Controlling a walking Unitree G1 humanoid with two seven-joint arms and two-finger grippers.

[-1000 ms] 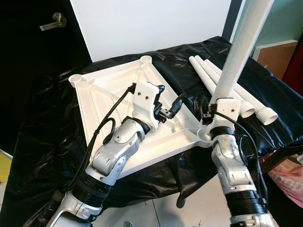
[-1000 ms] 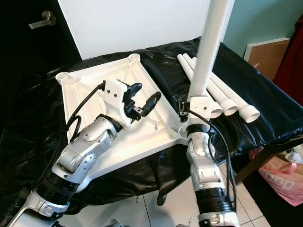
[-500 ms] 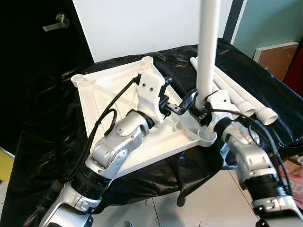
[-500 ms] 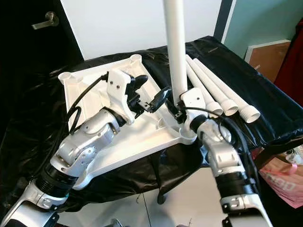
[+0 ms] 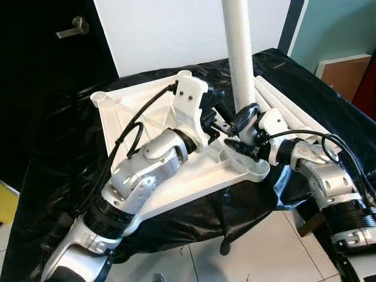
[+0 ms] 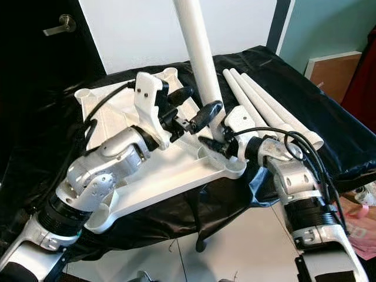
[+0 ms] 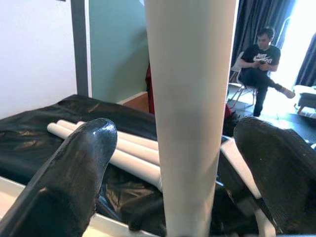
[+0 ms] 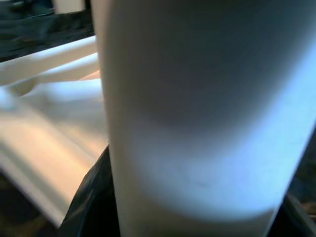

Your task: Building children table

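The white table top (image 5: 120, 114) lies upside down on a black-covered table. A white table leg (image 5: 238, 53) stands nearly upright over the top's right-hand side, near the corner socket (image 5: 257, 170). My right gripper (image 5: 241, 138) is shut on the leg's lower end; the leg (image 8: 197, 108) is very close in the right wrist view. I cannot tell whether the leg's foot sits in a socket. My left gripper (image 5: 231, 111) is open, with one finger on each side of the leg (image 7: 190, 113). Three spare legs (image 6: 264, 106) lie on the cover to the right.
The black cover (image 5: 53, 135) drapes over the table's edges. A dark door with a handle (image 5: 73, 26) is at the back left. A brown board (image 5: 346, 64) leans at the right. A person (image 7: 256, 64) sits on a chair far behind the table.
The leg has swung from leaning right to nearly upright, and my right gripper has moved left with it. My left gripper has reached forward until its fingers flank the leg.
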